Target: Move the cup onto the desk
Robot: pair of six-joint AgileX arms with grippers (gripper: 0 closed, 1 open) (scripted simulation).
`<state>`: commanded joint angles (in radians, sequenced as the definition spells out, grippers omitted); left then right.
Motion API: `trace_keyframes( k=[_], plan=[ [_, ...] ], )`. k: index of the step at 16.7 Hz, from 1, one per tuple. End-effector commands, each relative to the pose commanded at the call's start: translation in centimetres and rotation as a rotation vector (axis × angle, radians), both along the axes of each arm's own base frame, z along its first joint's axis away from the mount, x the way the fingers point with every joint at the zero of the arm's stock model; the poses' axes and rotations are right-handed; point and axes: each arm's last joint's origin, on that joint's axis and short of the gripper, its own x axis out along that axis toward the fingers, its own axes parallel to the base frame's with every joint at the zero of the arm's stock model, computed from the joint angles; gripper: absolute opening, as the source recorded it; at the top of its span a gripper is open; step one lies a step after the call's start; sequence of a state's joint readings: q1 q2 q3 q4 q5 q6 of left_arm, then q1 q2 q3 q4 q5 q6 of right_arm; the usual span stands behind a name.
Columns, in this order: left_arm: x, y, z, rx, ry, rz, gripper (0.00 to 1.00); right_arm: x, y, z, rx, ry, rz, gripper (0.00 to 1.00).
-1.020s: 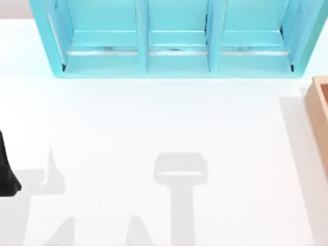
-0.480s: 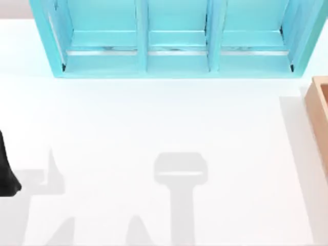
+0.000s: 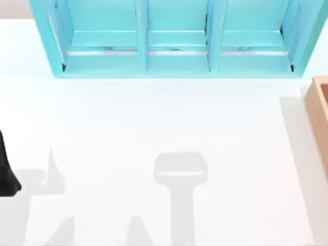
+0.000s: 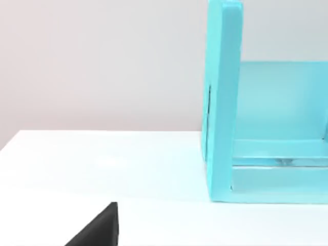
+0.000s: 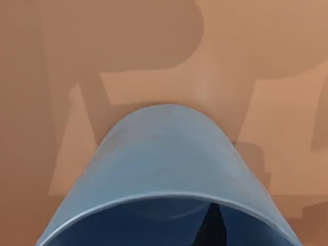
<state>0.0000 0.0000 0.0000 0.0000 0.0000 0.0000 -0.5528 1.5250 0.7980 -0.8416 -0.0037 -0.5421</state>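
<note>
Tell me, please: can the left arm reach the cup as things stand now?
Probably not. The cup sits over tan wood, seemingly the box at the desk's right edge, while the left arm is at the far left.

pretty clearly a rendered sim scene, not a real room. the bench (image 3: 154,118) is a flat, unmarked white slab with clean-edged grey shadows on it. at its far edge sits a turquoise three-bay shelf unit (image 3: 177,38), with dark scuffs at its edges and corners, and a tan wooden box (image 3: 320,118) pokes in at the right. behind the bench in the left wrist view there's just a plain pale wall (image 4: 102,61), no clutter anywhere.
</note>
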Motion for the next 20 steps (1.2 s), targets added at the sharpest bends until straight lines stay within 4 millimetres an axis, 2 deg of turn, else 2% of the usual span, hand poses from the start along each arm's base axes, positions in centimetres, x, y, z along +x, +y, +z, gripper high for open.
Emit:
trace_keyframes(
  k=[3, 4, 14, 17, 20],
  plan=[
    [0.0, 0.0, 0.0, 0.0, 0.0, 0.0, 1.0, 0.0, 0.0, 0.0, 0.0, 0.0, 0.0, 0.02],
    [0.0, 0.0, 0.0, 0.0, 0.0, 0.0, 1.0, 0.0, 0.0, 0.0, 0.0, 0.0, 0.0, 0.0],
    [0.0, 0.0, 0.0, 0.0, 0.0, 0.0, 1.0, 0.3, 0.3, 0.5, -0.004, -0.005, -0.001, 0.0],
    [0.0, 0.0, 0.0, 0.0, 0.0, 0.0, 1.0, 1.1, 2.4, 2.8, -0.003, -0.006, -0.001, 0.0],
    [0.0, 0.0, 0.0, 0.0, 0.0, 0.0, 1.0, 1.3, 6.0, 6.0, 0.004, 0.017, 0.0, 0.0]
  ],
)
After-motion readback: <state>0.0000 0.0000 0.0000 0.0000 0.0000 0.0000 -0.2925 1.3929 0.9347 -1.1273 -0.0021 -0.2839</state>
